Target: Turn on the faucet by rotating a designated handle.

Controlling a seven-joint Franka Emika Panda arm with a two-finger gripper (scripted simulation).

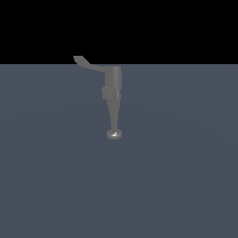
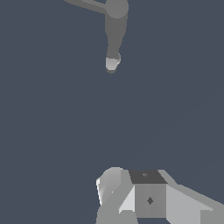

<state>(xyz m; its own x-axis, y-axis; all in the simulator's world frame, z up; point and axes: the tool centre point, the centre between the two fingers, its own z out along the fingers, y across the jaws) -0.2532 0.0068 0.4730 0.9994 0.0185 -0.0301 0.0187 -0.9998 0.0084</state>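
Note:
The faucet [image 1: 112, 83] is a dull grey fixture standing on the flat blue-grey floor. Its tapering spout runs toward the camera and ends in a shiny round disc [image 1: 114, 134]. The handle [image 1: 86, 63] is a thin lever that sticks out from the top of the body toward the exterior view's left, with an upturned paddle tip. In the wrist view the faucet [image 2: 114, 30] and part of the handle [image 2: 85, 5] lie well away from my gripper [image 2: 127, 192]. Only pale blocky parts of the gripper show at the frame edge, touching nothing. The exterior view does not show the gripper.
The blue-grey floor [image 1: 176, 176] spreads around the faucet and meets a black background behind it.

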